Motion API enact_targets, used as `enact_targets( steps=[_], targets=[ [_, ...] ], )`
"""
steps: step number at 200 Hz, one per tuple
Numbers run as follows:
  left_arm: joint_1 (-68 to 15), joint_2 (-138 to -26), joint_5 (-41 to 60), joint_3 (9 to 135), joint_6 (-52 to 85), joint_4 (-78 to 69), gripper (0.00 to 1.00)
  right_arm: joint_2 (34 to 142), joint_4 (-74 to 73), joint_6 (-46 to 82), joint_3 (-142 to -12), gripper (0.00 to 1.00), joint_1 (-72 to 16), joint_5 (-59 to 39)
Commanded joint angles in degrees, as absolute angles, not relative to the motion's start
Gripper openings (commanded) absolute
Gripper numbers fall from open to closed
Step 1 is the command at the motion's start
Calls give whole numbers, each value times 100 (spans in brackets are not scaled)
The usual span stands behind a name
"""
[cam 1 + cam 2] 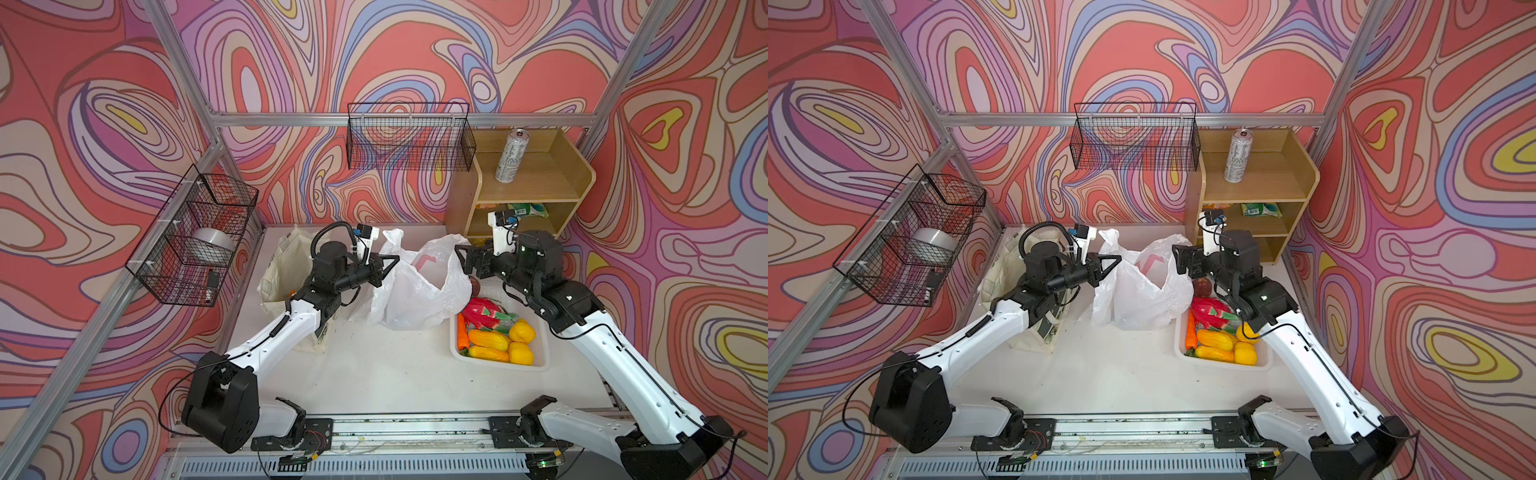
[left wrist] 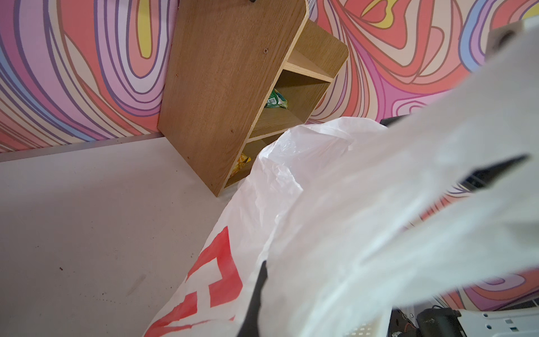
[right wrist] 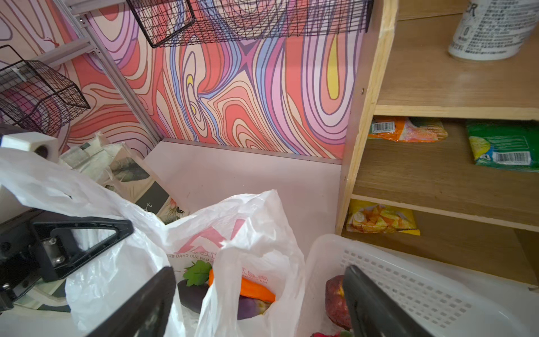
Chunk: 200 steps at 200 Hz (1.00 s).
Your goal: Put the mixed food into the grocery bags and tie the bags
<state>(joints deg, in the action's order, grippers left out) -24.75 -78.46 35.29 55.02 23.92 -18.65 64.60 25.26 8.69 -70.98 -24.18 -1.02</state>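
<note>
Left gripper (image 1: pixel 395 259) is pinched shut on the rim of the thin white plastic bag with red print (image 1: pixel 415 299). Right gripper (image 1: pixel 462 261) is wide and empty over the bag mouth. Purple eggplant (image 3: pixel 191 294) and orange carrot (image 3: pixel 250 289) are inside. A white perforated plastic basket (image 1: pixel 498 365) of yellow toy vegetables (image 1: pixel 490 338) touches the bag on the surface (image 1: pixel 374 374).
</note>
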Motion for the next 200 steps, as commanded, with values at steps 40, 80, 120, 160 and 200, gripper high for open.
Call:
enact_targets(
  steps=[40,80,120,160,200],
  targets=[
    [-2459,-7953,3753,5641,2461,-1908,0,6899,2020,530,-7089,82,-2362,-722],
    [-2455,-7978,3836,5704,2450,-1811,0,7294,1903,468,-7362,56,-2355,-867],
    [-2450,-7937,3793,5713,2367,-1658,0,7290,2183,607,-8069,0,-2355,-1114],
    [-2425,-7930,3723,5708,2373,-1661,0,6885,1623,1611,-7712,0,-2355,-1623],
    [-2410,-7829,3303,5883,2308,-1297,0,6565,1502,1887,-6919,0,-2355,-914]
  ],
)
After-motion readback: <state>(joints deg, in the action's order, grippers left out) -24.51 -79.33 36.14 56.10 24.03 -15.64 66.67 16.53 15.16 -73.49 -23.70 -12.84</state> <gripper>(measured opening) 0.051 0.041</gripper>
